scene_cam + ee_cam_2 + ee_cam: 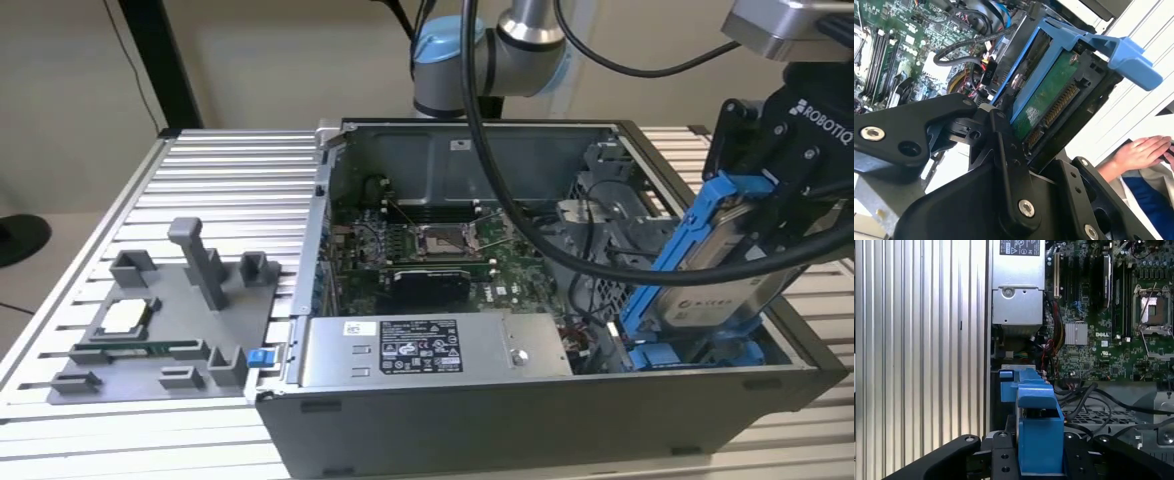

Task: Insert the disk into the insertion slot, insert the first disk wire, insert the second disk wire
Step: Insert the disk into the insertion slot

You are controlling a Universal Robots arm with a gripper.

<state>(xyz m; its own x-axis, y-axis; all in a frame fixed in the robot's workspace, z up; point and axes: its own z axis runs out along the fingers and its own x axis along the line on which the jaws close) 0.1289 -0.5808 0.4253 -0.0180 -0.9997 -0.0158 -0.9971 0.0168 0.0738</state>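
Closest of all, the claw (pixel 1040 455) is seen in both wrist views, shut tight on the disk (pixel 1038 405). From the exterior view, the disk is held up on end and tilted. Its top end is gripped in the claw and its low end is down inside the open case (pixel 534 410), at the exterior view's right. The slot (pixel 694 355) is found right under the disk, in the same corner of the case, and its blue rails can be seen there. Whether the disk's low end is touching the rails cannot be told. A grey box (pixel 427 350) is fixed inside the case, just beside the slot, and the green board (pixel 441 250) is laid flat further in. Black cables (pixel 561 230) are hung from the arm across the case. A grey tray (pixel 147 330) is set on the table (pixel 227 170), at the exterior view's left. A person's hand (pixel 1146 150) is seen off to one side in the second wrist view.
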